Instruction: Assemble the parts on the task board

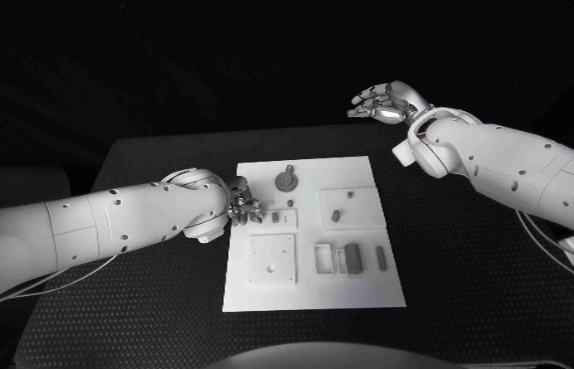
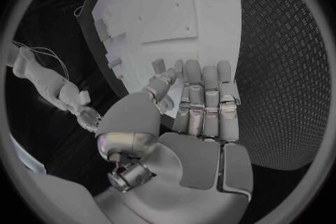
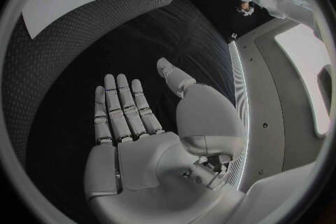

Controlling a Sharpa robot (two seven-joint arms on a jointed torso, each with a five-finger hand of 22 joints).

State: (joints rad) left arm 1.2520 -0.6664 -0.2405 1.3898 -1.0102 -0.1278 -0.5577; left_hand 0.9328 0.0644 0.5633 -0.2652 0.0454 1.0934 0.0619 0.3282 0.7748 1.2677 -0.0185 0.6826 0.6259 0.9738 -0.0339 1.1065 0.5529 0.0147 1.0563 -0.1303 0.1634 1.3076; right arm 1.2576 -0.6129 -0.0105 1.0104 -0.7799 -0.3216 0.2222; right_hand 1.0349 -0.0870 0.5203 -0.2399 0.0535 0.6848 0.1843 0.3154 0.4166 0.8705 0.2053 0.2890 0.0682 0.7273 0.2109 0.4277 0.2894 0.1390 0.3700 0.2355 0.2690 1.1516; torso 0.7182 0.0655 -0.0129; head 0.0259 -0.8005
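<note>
The task board (image 1: 313,235) lies in the middle of the black counter (image 1: 454,253), its small parts (image 1: 352,257) loose on it, one round part (image 1: 287,180) near its far edge. The left robot hand (image 1: 244,209) hovers at the board's left edge, fingers bent, side by side, most likely holding a small part; reaching in from there, it could sweep loose pieces aside. The right robot hand (image 1: 385,103), empty with fingers close together, hangs well beyond the board's far right corner, too distant to steady it.

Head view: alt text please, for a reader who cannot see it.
A white task board lies on a black table, with small grey parts on it. The left hand is at the board's left edge; the right hand is raised beyond the table, holding nothing.
</note>
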